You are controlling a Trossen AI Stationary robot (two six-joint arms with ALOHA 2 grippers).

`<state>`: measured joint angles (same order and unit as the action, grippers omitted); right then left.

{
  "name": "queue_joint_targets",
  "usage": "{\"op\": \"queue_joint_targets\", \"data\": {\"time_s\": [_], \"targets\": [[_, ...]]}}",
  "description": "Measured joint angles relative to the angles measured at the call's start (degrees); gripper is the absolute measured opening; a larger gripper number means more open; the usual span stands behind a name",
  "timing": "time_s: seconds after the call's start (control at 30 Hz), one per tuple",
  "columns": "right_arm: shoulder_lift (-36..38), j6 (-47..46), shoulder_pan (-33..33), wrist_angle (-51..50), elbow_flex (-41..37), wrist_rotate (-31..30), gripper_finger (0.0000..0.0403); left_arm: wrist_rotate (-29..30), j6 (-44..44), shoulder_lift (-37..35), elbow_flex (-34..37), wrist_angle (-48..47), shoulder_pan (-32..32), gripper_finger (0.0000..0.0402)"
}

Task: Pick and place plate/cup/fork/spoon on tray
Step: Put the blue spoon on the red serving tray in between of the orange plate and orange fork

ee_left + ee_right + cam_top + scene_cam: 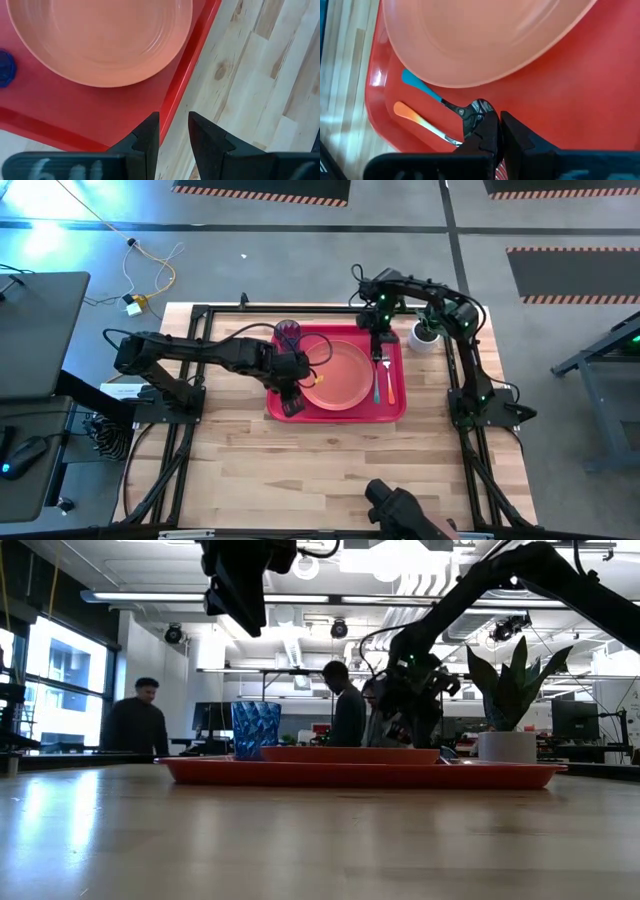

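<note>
A: Where do we stand with the tray?

B: We judge we are at the last piece. The plate sits in the tray's middle, the cup in a far corner, and the fork and spoon lie side by side just beside the plate.

A: And our right hand?

B: It is low at the spoon's bowl end, fingers fully shut. The spoon's dark bowl lies right at the fingertips, the handle running away from them. We cannot tell whether a fingertip touches the bowl, or whether the spoon is still gripped.

A: Our left hand?

B: It hangs above the tray's near corner, the plate just ahead of it, fingers a narrow gap apart and holding nothing.

A: So the next move?

B: We think the right hand needs to open, in case it still has hold of the spoon, then lift straight clear without nudging it or the fork, then both arms can pull back from the tray.
</note>
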<state>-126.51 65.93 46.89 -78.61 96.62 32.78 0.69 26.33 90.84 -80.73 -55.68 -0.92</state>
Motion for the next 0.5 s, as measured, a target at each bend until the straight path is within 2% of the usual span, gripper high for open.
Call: {"op": "queue_joint_targets", "data": {"time_s": [0.5], "targets": [[-1.1, -1.4, -0.4, 2.6, 0.0, -2.4, 0.0, 0.0, -1.0, 0.0, 0.0, 0.0, 0.5, 0.0092]]}}
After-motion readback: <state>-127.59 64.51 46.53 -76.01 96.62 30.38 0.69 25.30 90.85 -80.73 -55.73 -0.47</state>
